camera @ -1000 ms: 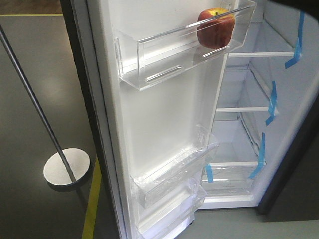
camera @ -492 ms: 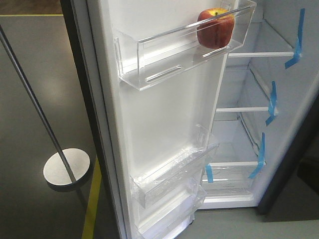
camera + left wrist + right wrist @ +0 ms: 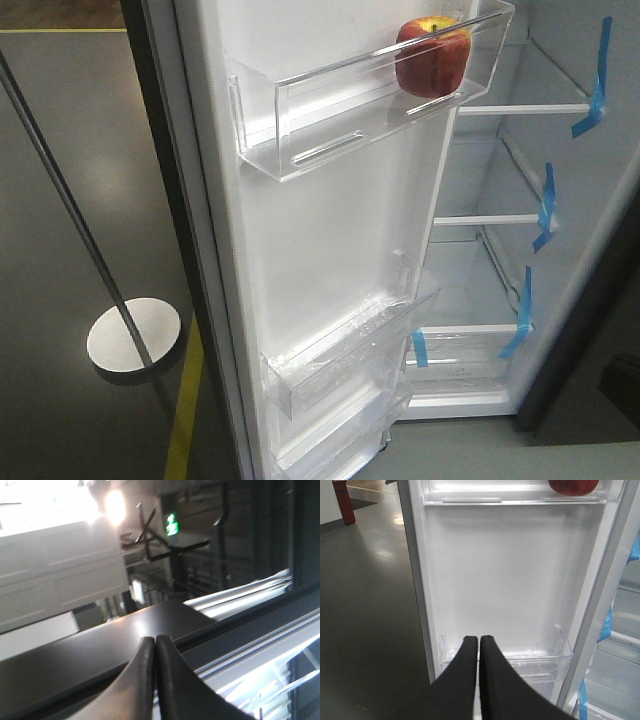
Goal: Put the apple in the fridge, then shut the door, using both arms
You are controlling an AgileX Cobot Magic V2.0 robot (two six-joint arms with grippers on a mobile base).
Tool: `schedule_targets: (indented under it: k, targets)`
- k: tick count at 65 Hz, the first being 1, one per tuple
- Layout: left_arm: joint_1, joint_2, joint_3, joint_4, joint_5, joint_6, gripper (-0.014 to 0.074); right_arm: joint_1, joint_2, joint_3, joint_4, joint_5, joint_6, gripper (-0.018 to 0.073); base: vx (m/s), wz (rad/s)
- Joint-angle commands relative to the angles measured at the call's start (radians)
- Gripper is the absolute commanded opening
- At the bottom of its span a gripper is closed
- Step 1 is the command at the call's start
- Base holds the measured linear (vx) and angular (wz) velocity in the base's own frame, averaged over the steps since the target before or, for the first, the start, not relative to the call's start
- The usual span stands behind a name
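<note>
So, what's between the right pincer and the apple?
Right wrist view: bare white door panel, then the clear bin holding the apple.

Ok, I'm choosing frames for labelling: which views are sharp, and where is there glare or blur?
Front view: sharp, evenly lit, the apple crisp in the clear door bin. Left wrist view: soft and tilted, a lamp blown out at upper left, the left gripper a dark silhouette. Right wrist view: fairly sharp, the white door panel bright, the right gripper dark and featureless.
</note>
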Motion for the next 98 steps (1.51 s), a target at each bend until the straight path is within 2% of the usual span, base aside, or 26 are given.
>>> schedule_targets:
  k: [1,11,18,29,38,51,63,66,87,98]
  targets:
    - [-0.002,0.104,-0.090,-0.005,-0.020,0.024,-0.0006,-0.001,0.010,-0.023,0.043,-0.062,-0.003,-0.0005,0.00,0.00]
    - [-0.002,0.331,-0.201,-0.008,0.044,0.094,-0.0006,-0.001,0.010,-0.023,0.045,-0.063,-0.003,-0.0005,0.00,0.00]
    - [-0.002,0.482,-0.308,-0.008,0.099,0.106,-0.0006,-0.001,0.010,-0.023,0.045,-0.063,-0.003,-0.0005,0.00,0.00]
    - [-0.002,0.736,-0.538,-0.040,0.160,0.244,-0.0006,-0.001,0.010,-0.023,0.045,-0.061,-0.003,-0.0005,0.00,0.00]
    - [-0.002,0.917,-0.741,-0.148,0.213,0.385,-0.0006,-0.001,0.010,-0.023,0.045,-0.061,-0.003,-0.0005,0.00,0.00]
    - [-0.002,1.166,-1.012,-0.407,0.383,0.617,-0.0006,-0.001,0.010,-0.023,0.045,-0.058,-0.003,-0.0005,0.00,0.00]
    - [-0.002,1.336,-1.143,-0.635,0.520,0.775,-0.0006,-0.001,0.010,-0.023,0.044,-0.045,-0.003,-0.0005,0.00,0.00]
    - [-0.002,1.372,-1.158,-0.674,0.554,0.799,-0.0006,-0.001,0.010,-0.023,0.044,-0.043,-0.003,-0.0005,0.00,0.00]
    - [-0.006,1.523,-1.179,-0.674,0.804,0.802,0.0029,-0.001,0.010,-0.023,0.049,-0.032,0.001,-0.0005,0.00,0.00]
    - [-0.033,1.560,-1.179,-0.674,0.859,0.819,0.0094,-0.001,0.010,-0.023,0.049,-0.032,0.027,-0.0005,0.00,0.00]
